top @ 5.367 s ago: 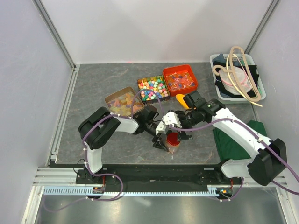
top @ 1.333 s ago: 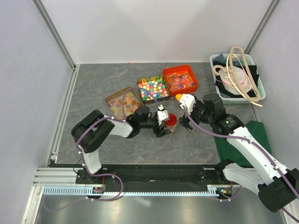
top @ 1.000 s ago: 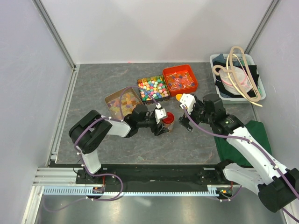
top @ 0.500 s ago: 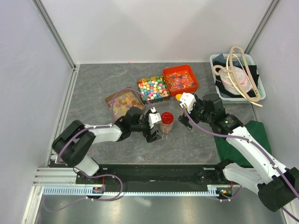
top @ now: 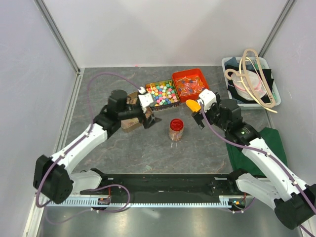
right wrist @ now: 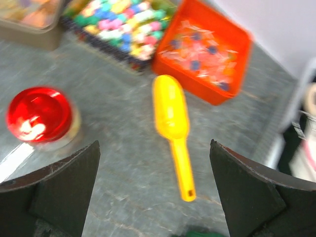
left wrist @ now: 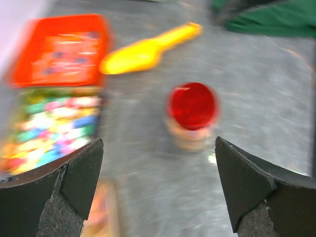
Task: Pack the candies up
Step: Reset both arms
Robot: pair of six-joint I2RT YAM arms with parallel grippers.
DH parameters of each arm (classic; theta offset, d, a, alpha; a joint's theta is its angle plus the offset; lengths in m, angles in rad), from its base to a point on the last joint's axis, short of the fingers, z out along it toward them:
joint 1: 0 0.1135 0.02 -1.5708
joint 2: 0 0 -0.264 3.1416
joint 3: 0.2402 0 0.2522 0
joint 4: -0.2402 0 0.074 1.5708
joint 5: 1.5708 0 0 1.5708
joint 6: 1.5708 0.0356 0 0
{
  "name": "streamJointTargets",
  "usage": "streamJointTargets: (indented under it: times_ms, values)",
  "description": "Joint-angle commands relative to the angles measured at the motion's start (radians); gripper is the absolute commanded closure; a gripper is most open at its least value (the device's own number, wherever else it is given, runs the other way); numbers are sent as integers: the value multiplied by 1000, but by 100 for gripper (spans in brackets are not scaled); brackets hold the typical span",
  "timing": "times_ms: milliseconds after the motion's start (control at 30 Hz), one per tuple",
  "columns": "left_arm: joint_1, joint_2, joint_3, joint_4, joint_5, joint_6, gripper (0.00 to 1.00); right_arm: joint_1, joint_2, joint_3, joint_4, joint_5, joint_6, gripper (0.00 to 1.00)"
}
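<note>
light: bright, even | left wrist: motion-blurred | right wrist: soft

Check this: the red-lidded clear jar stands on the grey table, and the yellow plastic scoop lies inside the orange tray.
No: the yellow plastic scoop lies on the grey table beside the orange tray, as the right wrist view shows. The red-lidded clear jar stands as stated.
</note>
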Motion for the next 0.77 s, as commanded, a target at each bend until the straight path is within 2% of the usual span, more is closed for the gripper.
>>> streamJointTargets:
  times_ms: [0,167,333,467,733]
  values:
    - [137,-85,97,-112,-92,25,1,-2,-52,-15,150,239,79,2]
    - [343,-170,209,-161,-176,-29,1,-3,-93,32,235,510,61,2]
    - [503,-237,284,-201,-216,-53,1,-3,-112,140,277,687,-46,2]
    - [617,-253,356,-262,-218,-73,1,-3,-171,189,297,672,-163,2]
    - [699,-283,367,-296,-167,-101,1,-3,-205,296,280,699,-194,2]
